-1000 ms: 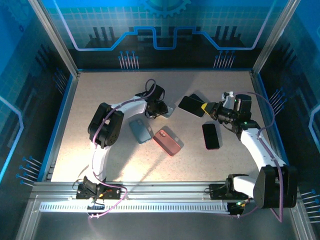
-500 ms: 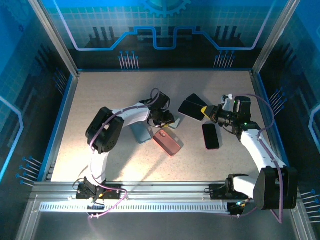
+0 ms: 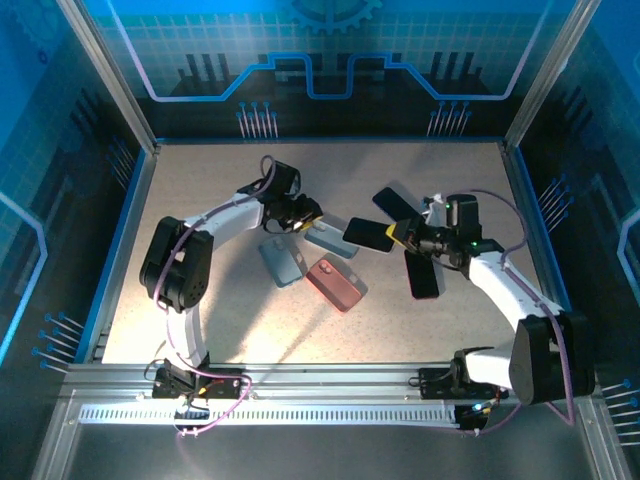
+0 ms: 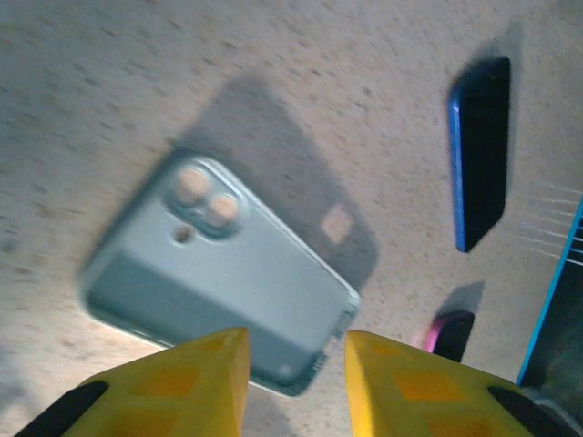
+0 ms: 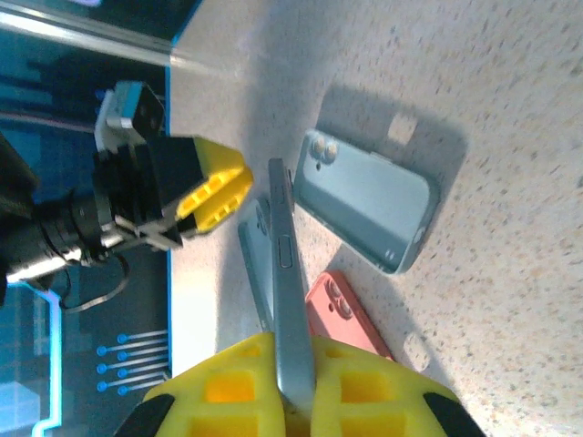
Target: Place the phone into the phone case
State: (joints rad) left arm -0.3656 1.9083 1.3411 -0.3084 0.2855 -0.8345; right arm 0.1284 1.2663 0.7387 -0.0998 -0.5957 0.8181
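Observation:
A pale teal phone case (image 3: 330,238) lies camera-holes up on the table. It is seen below the fingertips in the left wrist view (image 4: 219,282), and again in the right wrist view (image 5: 369,200). My left gripper (image 3: 300,212) (image 4: 296,350) is open just left of the case, with nothing between its fingers. My right gripper (image 3: 402,236) (image 5: 293,364) is shut on a dark phone (image 3: 367,234), which it holds off the table just right of the case. The wrist view shows the phone (image 5: 290,273) edge-on, and the left gripper (image 5: 214,187) beyond it.
A blue case (image 3: 282,262) and a coral case (image 3: 336,284) lie in front of the teal one. A second dark phone (image 3: 397,203) lies behind the right gripper. A pink-edged phone (image 3: 422,272) lies beside the right arm. Blue walls ring the table.
My left gripper has drawn back to the left, leaving the teal case on the table. My right gripper has carried the phone left, closer to that case.

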